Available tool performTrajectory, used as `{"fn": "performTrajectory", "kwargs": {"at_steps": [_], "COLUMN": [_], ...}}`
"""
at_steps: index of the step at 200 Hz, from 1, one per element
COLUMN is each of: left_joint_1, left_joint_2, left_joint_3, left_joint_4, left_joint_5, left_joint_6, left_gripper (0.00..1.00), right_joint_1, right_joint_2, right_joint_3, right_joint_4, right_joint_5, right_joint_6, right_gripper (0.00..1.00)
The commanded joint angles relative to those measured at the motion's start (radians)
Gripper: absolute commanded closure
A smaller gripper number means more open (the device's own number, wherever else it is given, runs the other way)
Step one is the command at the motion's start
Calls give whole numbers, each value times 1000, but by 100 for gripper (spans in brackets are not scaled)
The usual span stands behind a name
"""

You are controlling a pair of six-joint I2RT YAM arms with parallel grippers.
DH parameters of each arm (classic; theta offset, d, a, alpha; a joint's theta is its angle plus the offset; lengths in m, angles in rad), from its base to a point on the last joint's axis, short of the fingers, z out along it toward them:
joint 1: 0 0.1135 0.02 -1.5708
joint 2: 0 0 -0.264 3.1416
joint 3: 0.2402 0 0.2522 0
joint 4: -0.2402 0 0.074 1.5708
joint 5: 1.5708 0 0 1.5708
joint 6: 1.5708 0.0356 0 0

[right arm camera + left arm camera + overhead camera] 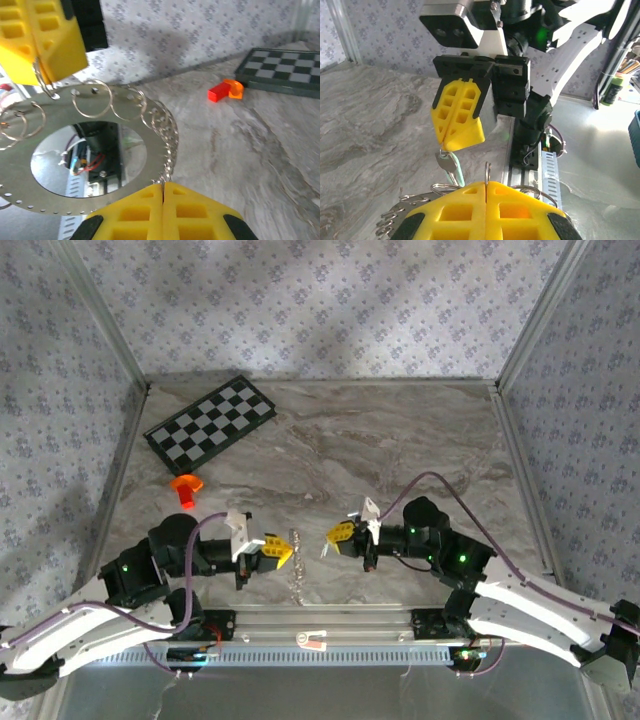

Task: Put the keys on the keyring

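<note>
Two yellow-fingered grippers face each other low in the middle of the top view, above a grey marbled table (400, 440). At the upper left of that view a checkerboard (210, 423) lies aslant near the back wall. An orange piece (186, 487) sits just below it, just above the left arm in the frame. Further right, the left gripper (283, 553) points rightward with its fingers pressed together. In the right wrist view it appears at the upper left of the frame, pinching one of the thin wire loops on the rim of the keyring (60, 110). In the top view the keyring hangs edge-on between the two grippers, just left of centre and low in the frame. From the right wrist it reads as a flat silvery ring with a wide hole, tiny holes along its edge, several wire loops threaded through them, and a cluster of small silver loops on its right side. Right of it in the top view, the right gripper (332, 535) points leftward, its fingers also closed tight. In the left wrist view it sits in the upper middle of the frame, clamping the top of the key (451, 162). The key's pale green part hangs down toward the keyring's loops at the bottom of the frame. Whether the key touches a loop cannot be told.
</note>
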Motion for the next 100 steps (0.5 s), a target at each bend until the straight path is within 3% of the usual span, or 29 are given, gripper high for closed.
{"fn": "performTrajectory", "kwargs": {"at_steps": [1, 100], "left_joint_1": [-4, -6], "left_joint_2": [2, 51], "left_joint_3": [60, 98], "left_joint_4": [-9, -33], "left_joint_5": [57, 40], "left_joint_6": [50, 116], "left_gripper": [100, 100], "right_joint_1": [-6, 6], "right_joint_2": [11, 49], "right_joint_3": [74, 126], "right_joint_4": [38, 47], "right_joint_5": [-100, -170], "right_joint_6": [-22, 19], "right_gripper": [100, 100]}}
